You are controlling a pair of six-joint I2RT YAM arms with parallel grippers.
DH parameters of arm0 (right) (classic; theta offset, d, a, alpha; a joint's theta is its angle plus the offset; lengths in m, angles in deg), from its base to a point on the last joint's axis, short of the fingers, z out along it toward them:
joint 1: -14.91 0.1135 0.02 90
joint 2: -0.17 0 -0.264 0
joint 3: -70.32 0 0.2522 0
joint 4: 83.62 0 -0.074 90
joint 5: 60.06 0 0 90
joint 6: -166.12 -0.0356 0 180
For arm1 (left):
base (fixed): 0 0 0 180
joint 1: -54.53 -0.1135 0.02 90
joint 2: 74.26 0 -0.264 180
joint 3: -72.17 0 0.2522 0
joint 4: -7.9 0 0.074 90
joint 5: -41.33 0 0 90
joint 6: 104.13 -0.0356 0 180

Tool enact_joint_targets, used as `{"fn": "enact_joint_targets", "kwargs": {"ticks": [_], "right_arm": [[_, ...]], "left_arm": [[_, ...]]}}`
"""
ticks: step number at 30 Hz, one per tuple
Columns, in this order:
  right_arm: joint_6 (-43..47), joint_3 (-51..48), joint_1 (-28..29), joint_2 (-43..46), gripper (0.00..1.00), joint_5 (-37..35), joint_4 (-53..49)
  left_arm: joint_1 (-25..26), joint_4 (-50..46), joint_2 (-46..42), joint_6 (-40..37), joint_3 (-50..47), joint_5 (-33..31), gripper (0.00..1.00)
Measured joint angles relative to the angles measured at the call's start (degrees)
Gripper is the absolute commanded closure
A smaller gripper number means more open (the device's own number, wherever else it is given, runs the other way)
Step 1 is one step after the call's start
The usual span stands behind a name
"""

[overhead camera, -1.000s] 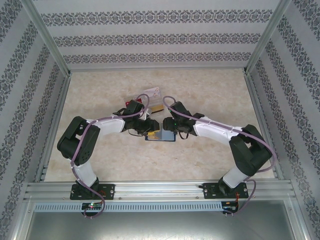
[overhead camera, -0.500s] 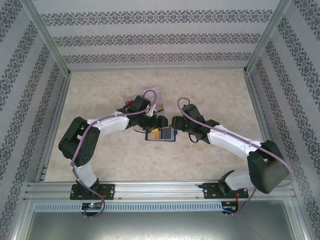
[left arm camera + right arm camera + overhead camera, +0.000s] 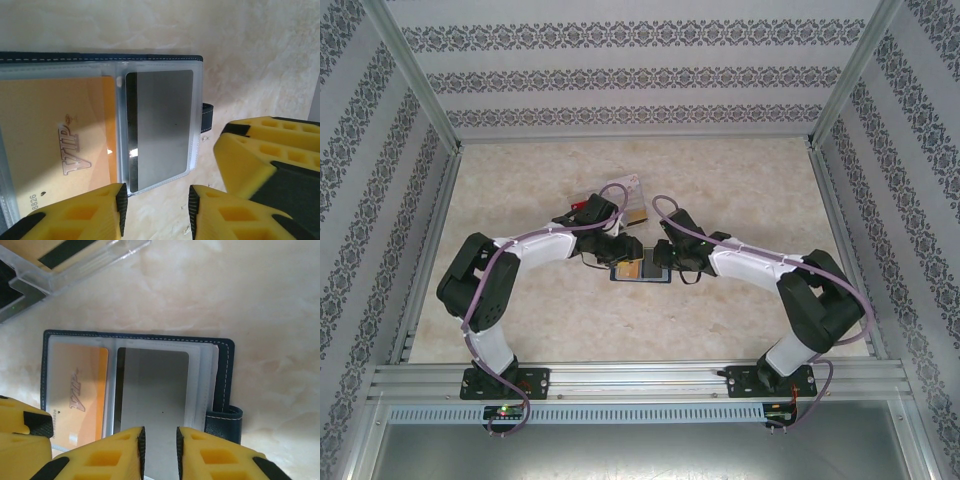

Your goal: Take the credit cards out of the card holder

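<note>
The navy card holder [image 3: 642, 272] lies open on the table, its closure tab [image 3: 224, 422] on the right. One clear sleeve holds an orange-gold credit card [image 3: 55, 140] [image 3: 80, 385]. The sleeve beside it holds a dark glossy credit card [image 3: 162, 125] [image 3: 155, 385] that reflects grey. My left gripper [image 3: 620, 252] [image 3: 157, 210] hovers open at the holder's edge, with bare table between its fingers. My right gripper [image 3: 665, 258] [image 3: 160, 452] is over the dark card. Its jaws stand a narrow gap apart with nothing pinched. A right finger [image 3: 260, 150] shows in the left wrist view.
Behind the holder, a clear plastic tray [image 3: 75, 265] holds a card with a black stripe. A white-pinkish card [image 3: 628, 184] and a red card [image 3: 580, 206] lie past the left wrist. Metal rails and patterned walls enclose the marble-look table [image 3: 750, 190].
The right gripper narrowed. The right arm swung out to the right and came back over the holder. The left gripper shifted slightly along the holder's left side.
</note>
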Motion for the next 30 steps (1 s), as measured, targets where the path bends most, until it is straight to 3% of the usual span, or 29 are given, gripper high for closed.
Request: {"fn": "enact_joint_targets", "kwargs": {"ticks": [12,30], "right_arm": [[-2.10,1.09,-0.42,-3.74,0.74,1.09,-1.66],[-2.25,1.11,-1.16,-5.57,0.80,2.43,-1.46]], "left_arm": [[0.04,0.04,4.44,0.52,2.12,1.51,0.70],[-0.13,1.07,6.91,0.70,3.72,1.27,0.69]]}}
